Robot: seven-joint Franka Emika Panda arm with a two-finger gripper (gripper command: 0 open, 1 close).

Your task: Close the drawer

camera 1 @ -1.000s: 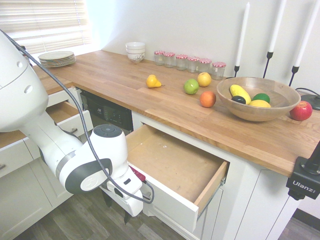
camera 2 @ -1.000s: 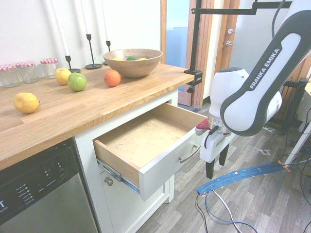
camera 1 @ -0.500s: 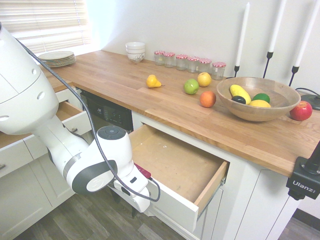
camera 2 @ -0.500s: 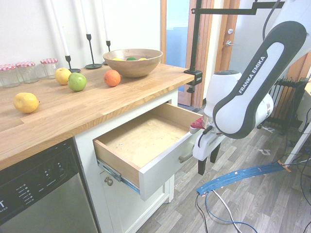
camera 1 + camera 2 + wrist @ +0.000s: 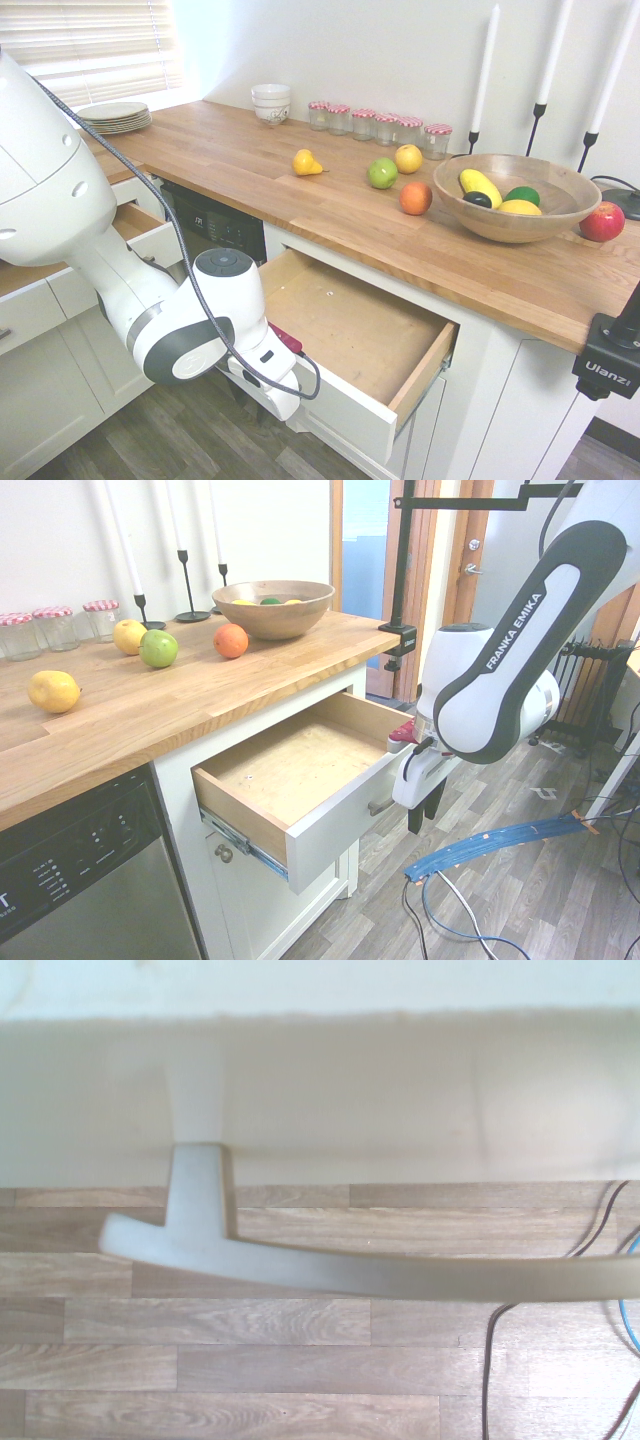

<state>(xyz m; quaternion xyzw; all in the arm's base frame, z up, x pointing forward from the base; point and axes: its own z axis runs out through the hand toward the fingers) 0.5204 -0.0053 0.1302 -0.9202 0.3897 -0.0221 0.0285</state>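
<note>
the drawer [image 5: 300,780] stands pulled well out from under the bench [image 5: 150,710], its bare light-wood box showing and nothing lying in it that i can make out. its white front panel faces the wood-plank floor [image 5: 500,900] side of the room, with the slim curved metal handle [image 5: 330,1265] running along it. in the wrist view that handle crosses the picture as a pale bar, with one of its posts joining the white panel above the floor planks.

my jaws [image 5: 420,815] hang pointing straight down, just in front of the drawer's front panel, at the end of the handle nearer the dishwasher. two dark fingers show below my white hand in the second exterior view; i cannot tell from either outside view how wide the jaws stand, nor whether they touch the handle. in the first exterior view both fingers show below my hand.

on the bench above sit a wooden bowl [image 5: 515,195] of fruit, loose fruit beside it, a row of red-lidded jars [image 5: 380,125], stacked white bowls [image 5: 270,102] and a pile of plates [image 5: 113,116].
</note>
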